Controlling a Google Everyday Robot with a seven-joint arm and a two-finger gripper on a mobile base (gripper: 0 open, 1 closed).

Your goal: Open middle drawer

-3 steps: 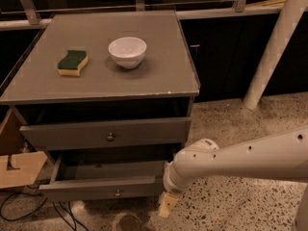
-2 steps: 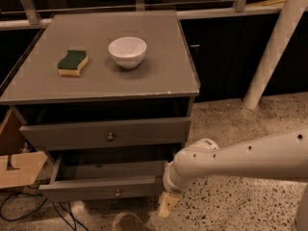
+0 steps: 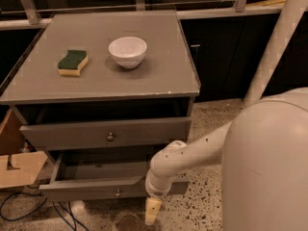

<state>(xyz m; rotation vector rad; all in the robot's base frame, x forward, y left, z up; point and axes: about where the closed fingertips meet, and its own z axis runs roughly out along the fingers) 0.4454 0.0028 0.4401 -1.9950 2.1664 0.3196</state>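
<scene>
The middle drawer [image 3: 96, 188] is the lower of the two grey drawers I can see. It is pulled well out, its dark inside is showing, and it has a small round knob [image 3: 117, 192] at the centre of its front. My gripper [image 3: 153, 217] hangs pointing down just below and in front of the right part of this drawer's front, above the floor, and holds nothing. The arm's pale wrist [image 3: 166, 170] overlaps the drawer's right end.
Another grey drawer [image 3: 72, 134] with a round knob [image 3: 110, 136] sits above, with a dark gap over it. A green-and-yellow sponge [image 3: 73, 62] and a white bowl [image 3: 127, 51] rest on the cabinet top [image 3: 159, 76]. There is a cardboard piece [image 3: 19, 170] at the left, cables [image 3: 29, 211] on the floor and a white post [image 3: 276, 47] at the right.
My arm's big pale body now fills the lower right of the view. The gripper stays below the drawer's front, slightly lower. Both drawers look unchanged.
</scene>
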